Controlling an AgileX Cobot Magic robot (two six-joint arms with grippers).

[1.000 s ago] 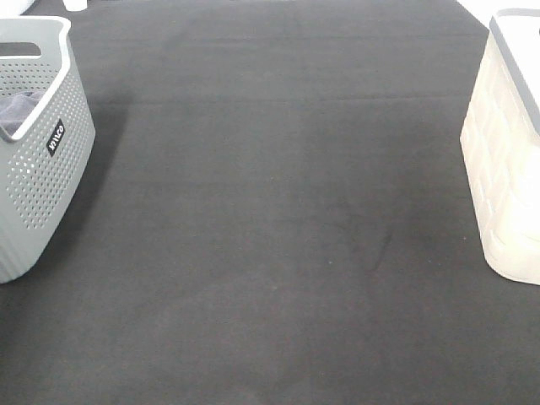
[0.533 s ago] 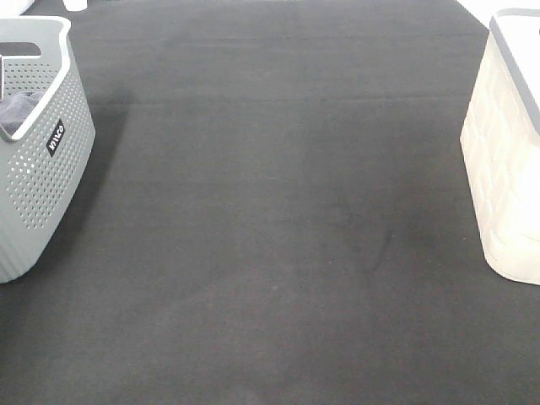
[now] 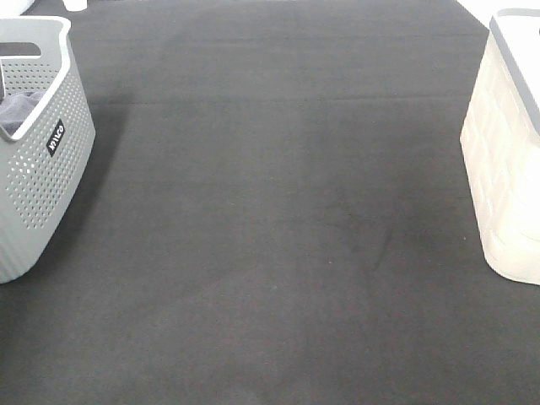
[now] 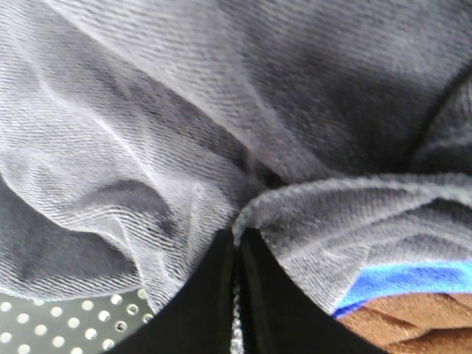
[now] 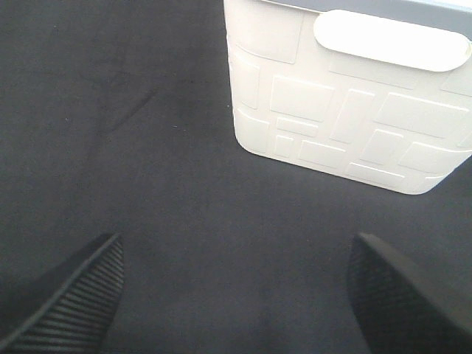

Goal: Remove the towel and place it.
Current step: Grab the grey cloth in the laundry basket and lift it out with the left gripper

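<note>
Evidently the towel (image 4: 184,96) is clamped by the left gripper (image 4: 237,247), the right gripper (image 5: 236,251) is held spread; lifting is called for next.

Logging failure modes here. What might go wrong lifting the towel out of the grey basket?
The left end effector pinches only a thin fold of the towel, so it may slip free. The blue cloth and brown cloth lie right beside that fold and might be dragged up too. The bunched towel may snag on the grey basket.
</note>
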